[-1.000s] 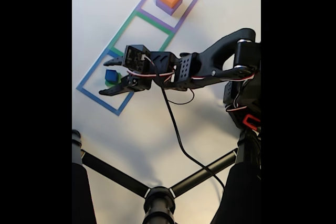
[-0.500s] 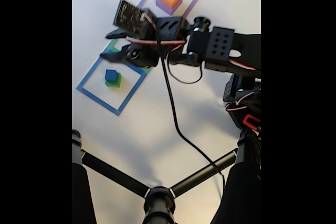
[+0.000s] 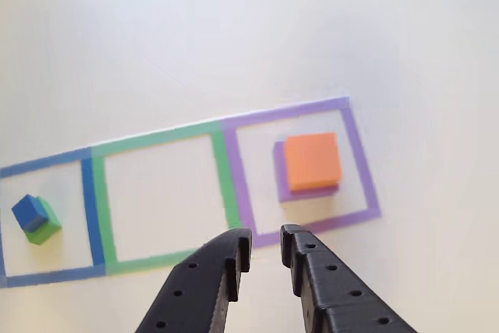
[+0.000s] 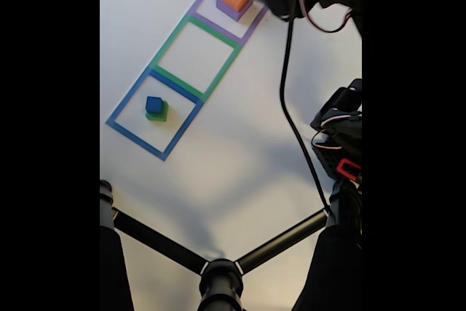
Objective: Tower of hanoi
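The orange block (image 3: 313,161) hides most of the purple block (image 3: 279,171) beneath.

The other view rides close behind the gripper (image 3: 265,246), looking down and forward. The fixed view looks steeply down from high above. Both share the taped squares (image 3: 164,200) (image 4: 193,52).

White, matte table surface (image 4: 218,151), evenly and brightly lit, with soft grey shadows falling across its lower part in the fixed view; black tripod-like stand (image 4: 218,274) with three tubular legs meeting at a hub in the foreground; no walls, floor or windows discernible.
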Available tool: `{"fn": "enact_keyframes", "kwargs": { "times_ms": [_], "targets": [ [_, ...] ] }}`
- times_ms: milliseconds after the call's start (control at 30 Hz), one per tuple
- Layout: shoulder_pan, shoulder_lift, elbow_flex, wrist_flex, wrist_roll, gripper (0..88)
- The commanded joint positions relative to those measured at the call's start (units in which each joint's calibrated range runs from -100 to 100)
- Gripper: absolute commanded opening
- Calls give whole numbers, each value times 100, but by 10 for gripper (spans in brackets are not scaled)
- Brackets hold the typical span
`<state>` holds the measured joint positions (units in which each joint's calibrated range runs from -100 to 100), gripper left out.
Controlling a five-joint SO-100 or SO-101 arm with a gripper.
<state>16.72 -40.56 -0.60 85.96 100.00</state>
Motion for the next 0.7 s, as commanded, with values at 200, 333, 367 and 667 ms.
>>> {"fn": "enact_keyframes", "kwargs": {
  "times_ms": [200, 333, 367, 667],
  "targets": [
    [1084, 66, -1244, 1096, 0, 0],
    [1267, 194, -1716, 1387, 0, 0],
    [1297, 202, -1725, 1387, 0, 0],
    [1869, 74, -1271, 1290, 0, 71]
  ]
}}
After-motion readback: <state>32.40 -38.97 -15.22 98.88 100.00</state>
